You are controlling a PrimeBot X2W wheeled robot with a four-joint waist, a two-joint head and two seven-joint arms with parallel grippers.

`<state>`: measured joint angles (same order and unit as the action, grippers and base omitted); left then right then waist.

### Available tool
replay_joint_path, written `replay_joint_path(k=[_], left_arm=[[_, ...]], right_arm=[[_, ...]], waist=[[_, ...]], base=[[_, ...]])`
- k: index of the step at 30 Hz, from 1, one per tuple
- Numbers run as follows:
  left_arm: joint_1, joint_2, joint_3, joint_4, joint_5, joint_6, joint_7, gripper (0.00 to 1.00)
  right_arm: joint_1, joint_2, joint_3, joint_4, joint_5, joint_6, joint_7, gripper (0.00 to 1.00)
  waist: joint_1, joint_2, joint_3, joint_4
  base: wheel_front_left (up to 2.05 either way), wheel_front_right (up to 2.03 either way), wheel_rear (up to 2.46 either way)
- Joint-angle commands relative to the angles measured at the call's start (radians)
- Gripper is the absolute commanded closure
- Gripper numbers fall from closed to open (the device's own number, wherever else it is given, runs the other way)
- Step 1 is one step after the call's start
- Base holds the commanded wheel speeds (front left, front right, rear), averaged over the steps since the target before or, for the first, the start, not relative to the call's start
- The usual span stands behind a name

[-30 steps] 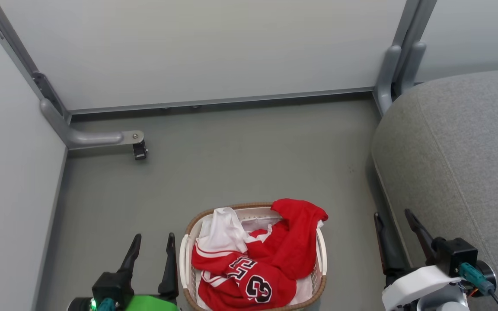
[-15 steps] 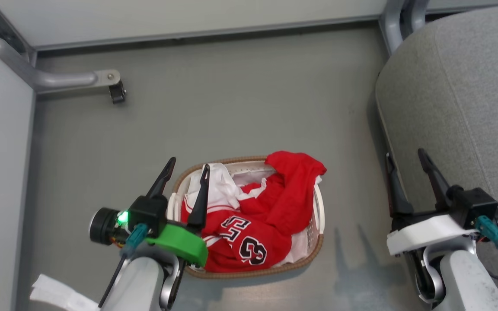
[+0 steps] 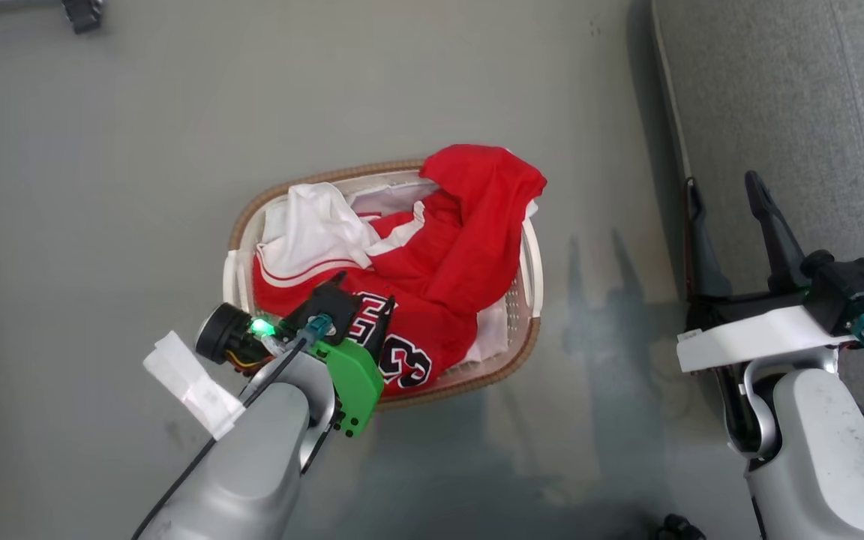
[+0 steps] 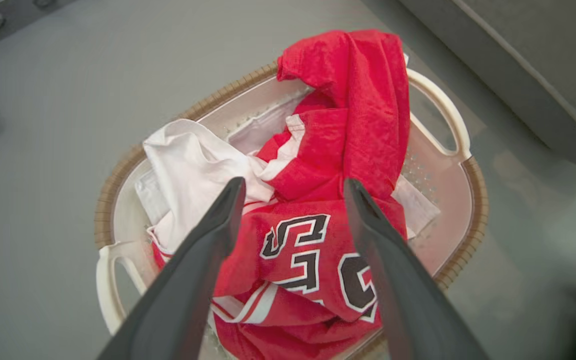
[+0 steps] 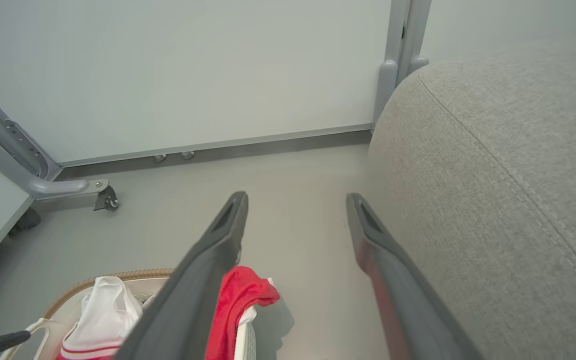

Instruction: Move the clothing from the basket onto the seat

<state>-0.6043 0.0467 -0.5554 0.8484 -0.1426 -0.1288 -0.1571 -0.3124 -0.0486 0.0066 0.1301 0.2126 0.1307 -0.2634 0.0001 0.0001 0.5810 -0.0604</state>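
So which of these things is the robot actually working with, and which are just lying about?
Part of the job: red clothing, basket, grey seat.
Just lying about: flat white sheet under the clothes, castor wheel, metal frame leg.

Floor (image 3: 102,187): smooth plain grey, slight sheen near the bottom of the head view. Directly on it:
- oval cream basket (image 3: 535,277) with brown woven rim, sitting flat, bare floor all round
- grey fabric sofa (image 3: 777,90) on the basket's right, near but not touching, with a strip of bare floor between them
- far-left corner by the wall: grey metal partition foot (image 5: 63,187) with a small black caster (image 5: 105,199) resting on the floor, well apart from the basket
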Motion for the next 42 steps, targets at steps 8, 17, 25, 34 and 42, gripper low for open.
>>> replay_joint_path(k=[8, 17, 25, 34, 42], left_arm=[[-0.113, 0.02, -0.072, 0.15, -0.073, -0.001, 0.064, 0.0], [-0.186, 0.028, -0.053, 0.281, -0.091, 0.035, 0.1, 0.0], [-0.197, 0.016, -0.075, 0.332, -0.117, 0.015, 0.108, 0.32], [-0.189, 0.009, -0.096, 0.339, -0.14, 0.007, 0.057, 1.0], [-0.134, 0.006, -0.103, 0.317, -0.172, 0.002, -0.051, 1.0]], right_arm=[[-0.042, -0.003, 0.019, -0.02, 0.036, 0.0, -0.002, 0.0], [-0.057, -0.003, 0.042, -0.028, 0.062, 0.0, -0.002, 0.0], [-0.068, -0.003, 0.052, -0.028, 0.072, 0.0, -0.002, 0.0], [-0.065, -0.003, 0.045, -0.012, 0.072, 0.0, -0.002, 0.0], [-0.038, -0.004, 0.036, 0.005, 0.047, 0.0, -0.002, 0.0]], waist=[[-0.0001, -0.0001, 0.169, -0.099], [-0.0001, -0.0001, 0.209, -0.119], [-0.0001, -0.0001, 0.224, -0.123], [-0.0001, -0.0001, 0.188, -0.107], [-0.0001, -0.0001, 0.076, -0.066]], base=[[0.0, 0.0, 0.0], [0.0, 0.0, 0.0], [0.0, 0.0, 0.0], [0.0, 0.0, 0.0], [0.0, 0.0, 0.0]])
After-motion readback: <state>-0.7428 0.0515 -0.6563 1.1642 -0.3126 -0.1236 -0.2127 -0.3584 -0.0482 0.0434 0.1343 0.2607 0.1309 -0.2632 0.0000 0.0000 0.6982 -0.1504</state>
